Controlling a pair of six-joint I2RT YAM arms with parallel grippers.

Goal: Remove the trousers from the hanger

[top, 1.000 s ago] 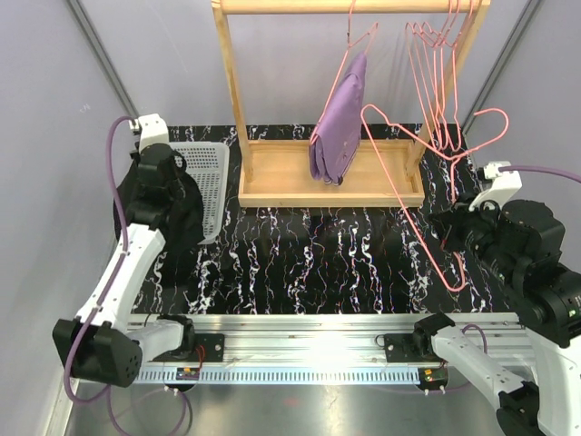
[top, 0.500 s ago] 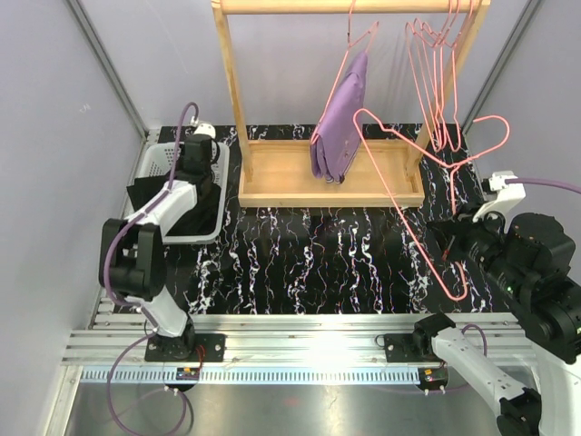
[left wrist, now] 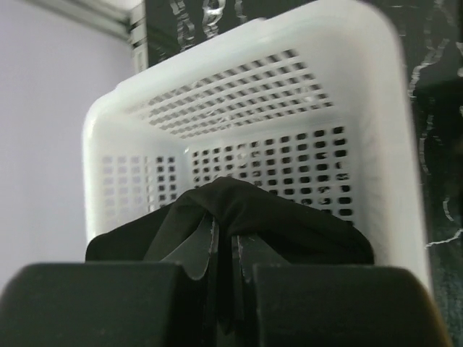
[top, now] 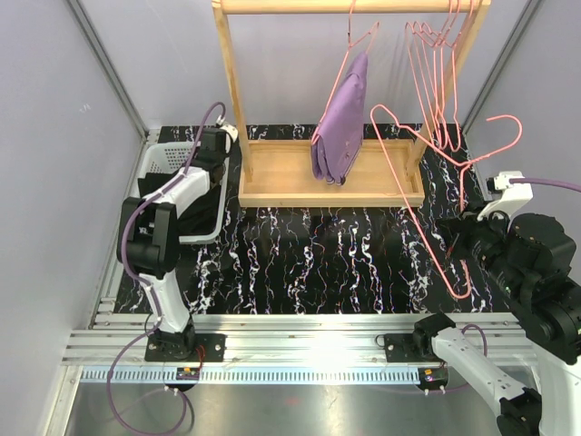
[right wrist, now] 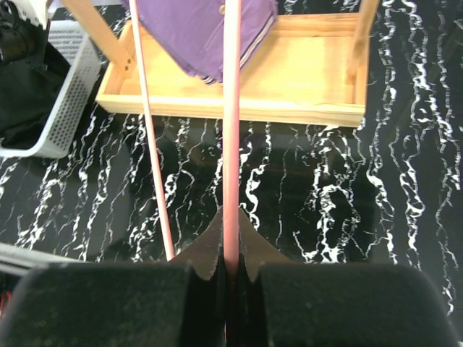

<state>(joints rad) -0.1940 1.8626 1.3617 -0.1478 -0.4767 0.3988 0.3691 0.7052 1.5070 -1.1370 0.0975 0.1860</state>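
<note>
Black folded cloth trousers [left wrist: 239,217], pinched by the left end effector [left wrist: 224,253], hang inside the white perforated plastic basket [left wrist: 253,94]; the next move is probably to let go. Right end effector [right wrist: 230,264] clamps a pink wire hanger [right wrist: 231,108].

Just behind the left gripper [left wrist: 224,249], the black trousers [left wrist: 304,224] are hidden by the claw's own dark body, and they cover the near wall of the white basket [left wrist: 394,144], whose far rim is blurred. Ahead of the right gripper [right wrist: 230,256], the pink hanger [right wrist: 231,108] and the purple trousers [right wrist: 195,36] are cut off by the top edge
</note>
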